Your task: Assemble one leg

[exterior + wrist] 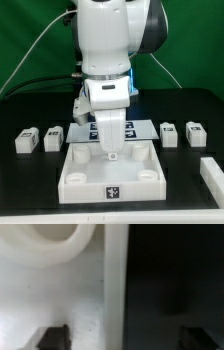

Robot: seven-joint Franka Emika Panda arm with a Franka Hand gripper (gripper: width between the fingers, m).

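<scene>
**Figure: exterior and wrist views of one moment.**

My gripper [111, 148] points straight down over the far half of the large white square tray [85, 190], about midway across its width. From the exterior view I cannot tell whether it touches the tray.

In the wrist view my two dark fingertips [52, 337] stand wide apart. Only the tray's white surface, its straight edge and the black table lie between them, so the gripper is spread and holds nothing. One round corner socket [40, 243] shows on the white side of that edge, and the black table [175, 280] lies on the other side.

The four legs are small white blocks with black-and-white tags. They lie on the table in a loose row level with the tray's far edge, all outside the tray and well apart from my gripper.
- **Exterior view's left:** the outer left leg [27, 141] and the inner left leg [52, 137] lie just beside each other.
- **Exterior view's right:** the inner right leg [170, 133] and the outer right leg [195, 132] lie likewise.

The marker board [82, 131] lies flat behind the tray and is partly hidden by my hand. A further white part [212, 172] sits at the exterior view's right edge, cut off by the frame. A tag [111, 192] marks the tray's near wall.
</scene>
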